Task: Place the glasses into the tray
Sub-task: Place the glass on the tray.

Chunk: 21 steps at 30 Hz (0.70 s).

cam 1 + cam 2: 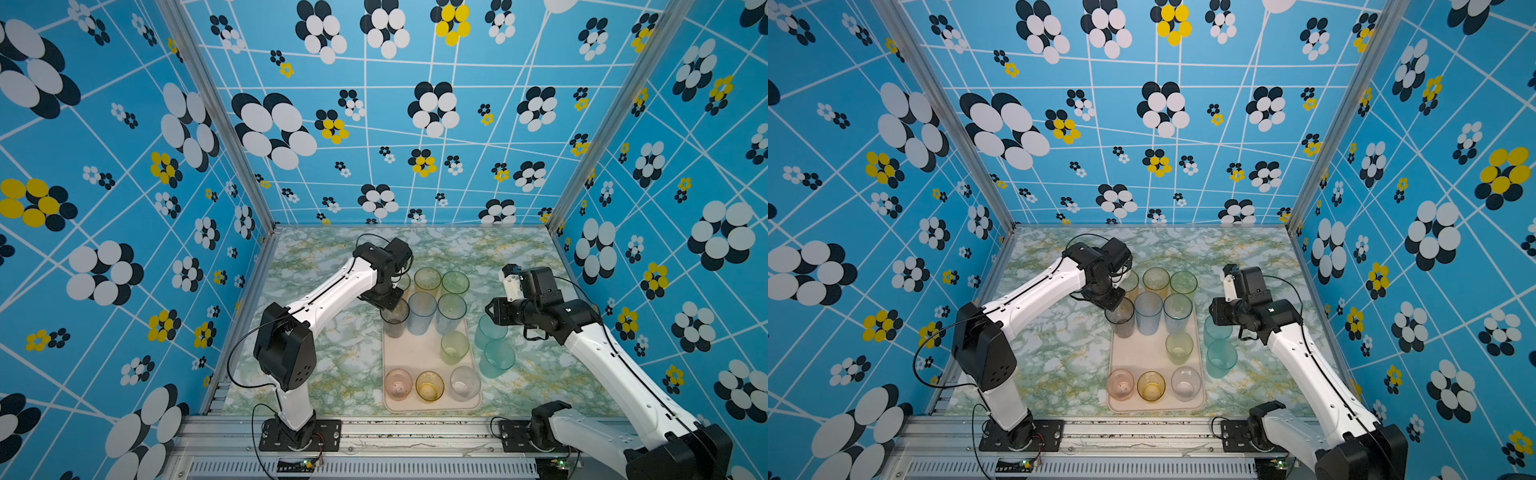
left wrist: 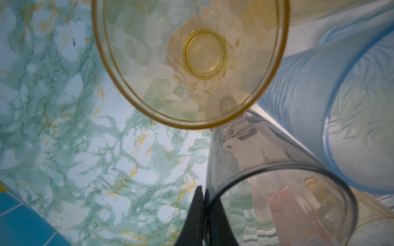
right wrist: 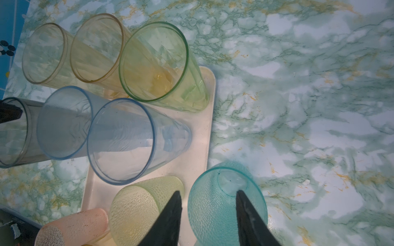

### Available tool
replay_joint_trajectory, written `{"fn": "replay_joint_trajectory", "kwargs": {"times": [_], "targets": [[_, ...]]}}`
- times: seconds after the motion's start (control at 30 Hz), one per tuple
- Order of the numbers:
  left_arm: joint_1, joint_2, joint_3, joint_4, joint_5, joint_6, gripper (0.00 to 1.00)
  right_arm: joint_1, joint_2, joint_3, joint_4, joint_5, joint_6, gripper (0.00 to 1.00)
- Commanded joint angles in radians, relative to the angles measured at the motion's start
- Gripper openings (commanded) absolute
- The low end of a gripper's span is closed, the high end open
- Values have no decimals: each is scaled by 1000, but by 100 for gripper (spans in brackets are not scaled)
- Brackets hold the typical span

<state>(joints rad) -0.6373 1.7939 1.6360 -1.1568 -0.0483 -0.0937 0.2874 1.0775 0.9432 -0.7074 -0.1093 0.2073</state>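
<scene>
Pinch and hover
Left gripper (image 2: 202, 191) pinches the rim of a tall grey plastic tumbler (image 1: 395, 325) at the left edge of the cream plastic tray (image 1: 411, 353) — right gripper (image 3: 207, 192), jaws half apart, hovers over a teal dimpled tumbler (image 3: 213, 213) beside it.

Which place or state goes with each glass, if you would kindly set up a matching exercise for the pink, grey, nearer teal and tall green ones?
Things:
1. pink glass
2. grey glass
3. nearer teal glass
4. tall green glass

Places or states:
A. on the table beside the tray
B. tray's far right corner
C. rim pinched by the left fingers
D. tray's near left corner

Pairs: 1-D, 2-C, 3-A, 4-B
</scene>
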Motion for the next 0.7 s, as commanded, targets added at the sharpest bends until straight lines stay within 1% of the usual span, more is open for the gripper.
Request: {"fn": "replay_joint_trajectory", "kwargs": {"times": [0.0, 0.2, 0.4, 0.5, 0.67], "targets": [[-7, 16, 20, 12, 21, 17, 7, -5, 4, 28, -33, -26, 16, 44], [-7, 16, 15, 15, 14, 20, 7, -5, 13, 41, -33, -95, 24, 44], [-6, 13, -3, 27, 11, 20, 7, -2, 34, 47, -32, -135, 30, 40], [-6, 12, -8, 32, 8, 20, 7, 9, 45, 60, -33, -142, 32, 38], [-2, 9, -25, 45, 8, 17, 7, 43, 73, 88, -41, -127, 34, 38]]}}
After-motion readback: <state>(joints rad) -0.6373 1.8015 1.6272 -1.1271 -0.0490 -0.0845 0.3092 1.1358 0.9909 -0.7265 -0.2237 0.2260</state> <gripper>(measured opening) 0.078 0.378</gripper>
